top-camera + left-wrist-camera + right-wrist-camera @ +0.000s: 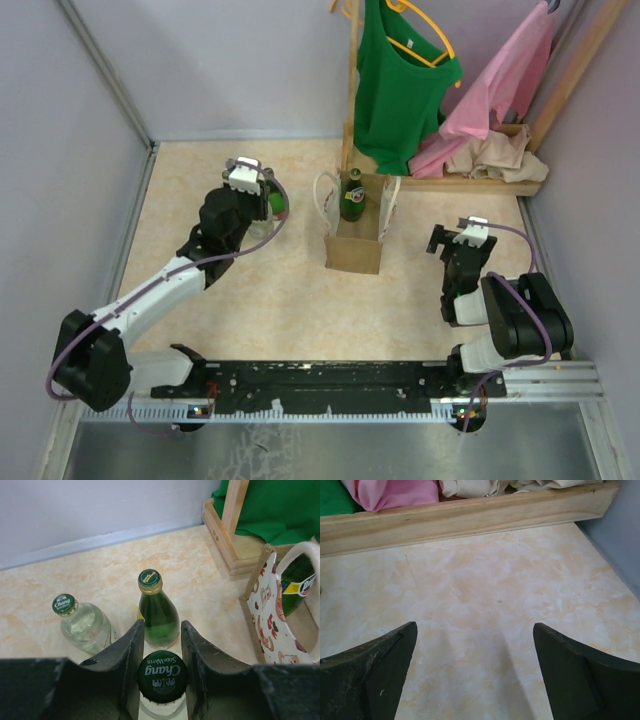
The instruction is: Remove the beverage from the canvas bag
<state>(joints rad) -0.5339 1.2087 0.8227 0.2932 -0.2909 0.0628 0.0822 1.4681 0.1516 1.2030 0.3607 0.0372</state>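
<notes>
Canvas bag (353, 250) stands upright mid-tabletop (260, 290), with the green beverage bottle (352, 200) inside it, between the white handles. Left fingers (129, 652) are narrow, clamped on a Chang-capped clear bottle (162, 676) beside two standing bottles (158, 610). Right fingers (380, 670) are spread wide, holding nothing.
</notes>
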